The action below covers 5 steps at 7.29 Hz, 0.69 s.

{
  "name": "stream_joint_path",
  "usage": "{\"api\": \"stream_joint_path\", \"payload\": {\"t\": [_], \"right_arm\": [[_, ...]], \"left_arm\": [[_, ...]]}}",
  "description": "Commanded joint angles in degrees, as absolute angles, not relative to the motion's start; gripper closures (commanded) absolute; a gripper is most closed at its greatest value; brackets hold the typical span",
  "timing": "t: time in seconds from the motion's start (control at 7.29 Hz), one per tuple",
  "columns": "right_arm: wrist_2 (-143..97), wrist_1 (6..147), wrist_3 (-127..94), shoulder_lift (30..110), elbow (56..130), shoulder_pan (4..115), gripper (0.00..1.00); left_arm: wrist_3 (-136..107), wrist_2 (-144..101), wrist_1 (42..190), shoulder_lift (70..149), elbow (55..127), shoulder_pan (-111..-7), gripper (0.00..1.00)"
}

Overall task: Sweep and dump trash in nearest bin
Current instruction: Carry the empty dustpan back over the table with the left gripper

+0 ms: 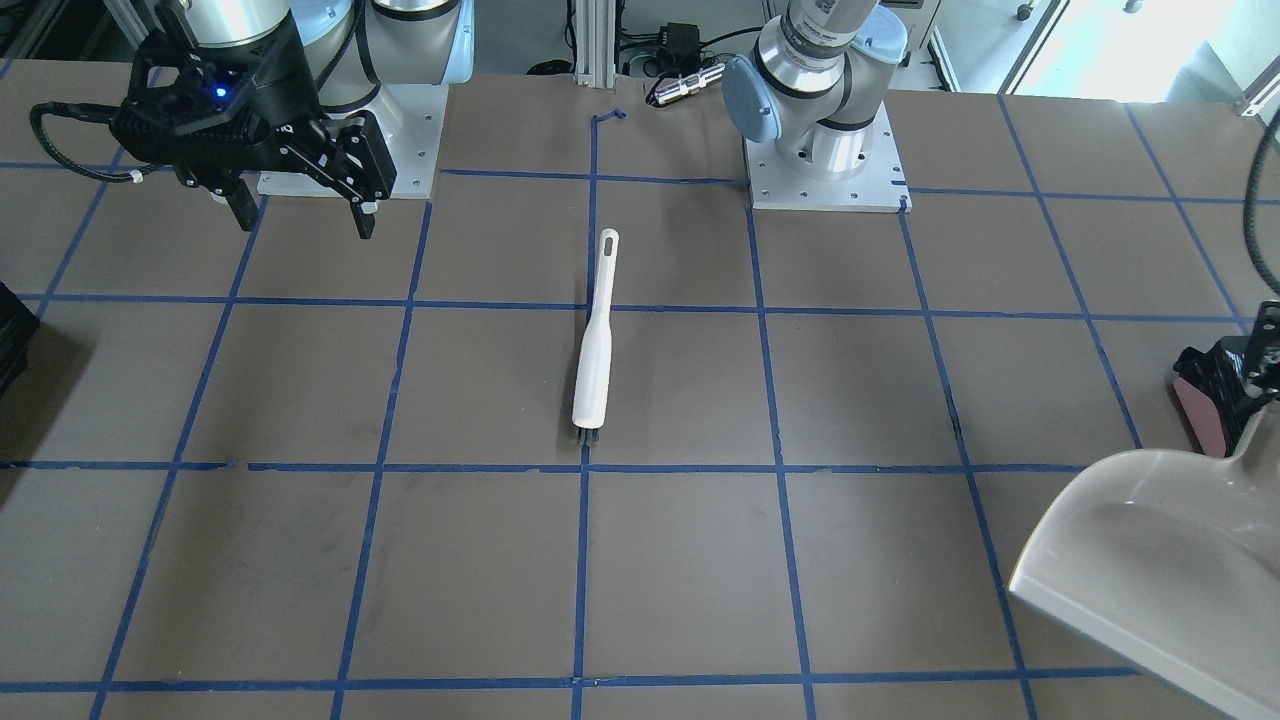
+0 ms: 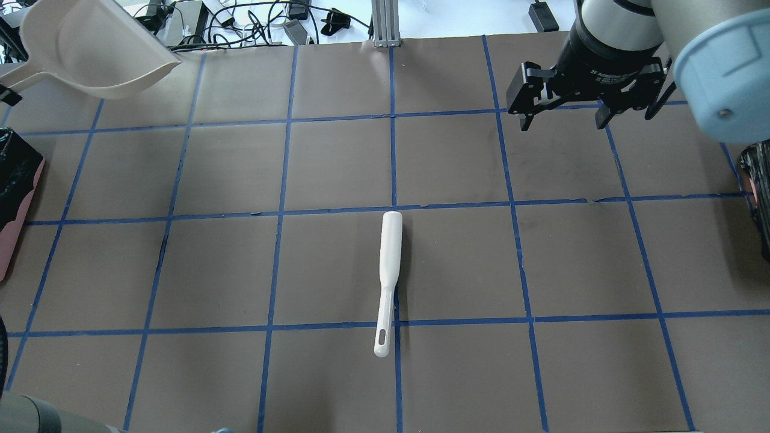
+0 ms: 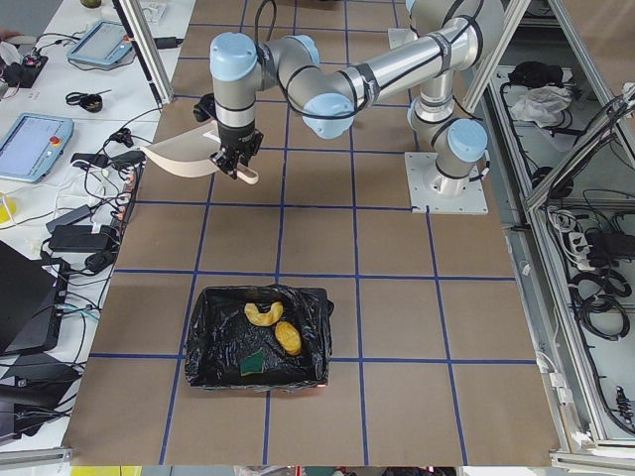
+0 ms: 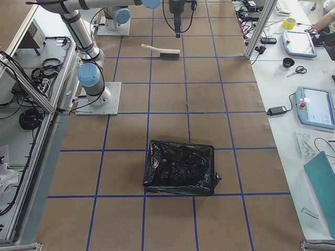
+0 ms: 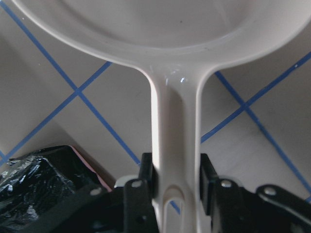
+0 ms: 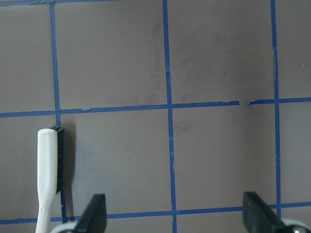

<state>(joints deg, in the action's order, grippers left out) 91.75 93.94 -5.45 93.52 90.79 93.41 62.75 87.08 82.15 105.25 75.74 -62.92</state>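
Observation:
The trash lies inside the bin (image 3: pixel 203 342), a pink container lined with a black bag: a curved tan piece (image 3: pixel 263 313), a round brown lump (image 3: pixel 288 337) and a flat green piece (image 3: pixel 253 365). My left gripper (image 5: pixel 176 179) is shut on the handle of the off-white dustpan (image 5: pixel 175 121), held above the table beyond the bin (image 1: pixel 1215 405). The dustpan (image 1: pixel 1150 560) looks empty. My right gripper (image 1: pixel 300 210) is open and empty, hovering above the table near its base.
A white brush (image 2: pixel 388 276) lies in the middle of the table, bristles away from the robot; it also shows in the right wrist view (image 6: pixel 48 179). A second black-bagged container (image 4: pixel 180 167) stands at the table's right end. Cables and devices lie beyond the far edge.

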Motion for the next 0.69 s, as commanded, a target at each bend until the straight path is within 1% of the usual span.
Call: {"api": "stream_joint_path", "payload": {"t": [0.0,0.14,0.55], "right_arm": [[91.8,94.0,-3.4,93.4,91.0,93.3,0.00],[91.8,94.0,-3.3,93.4,91.1,93.3,0.00],[91.8,93.8,-3.3,93.4,91.1,93.3,0.00]], "left_arm": [[40.4,87.3,82.3,103.1,78.8,-73.4,1.00],[31.6,87.4,82.2,103.5,79.4,-77.7,1.00],[15.4,85.4,85.0,105.6,79.5,-89.0,1.00]]}}
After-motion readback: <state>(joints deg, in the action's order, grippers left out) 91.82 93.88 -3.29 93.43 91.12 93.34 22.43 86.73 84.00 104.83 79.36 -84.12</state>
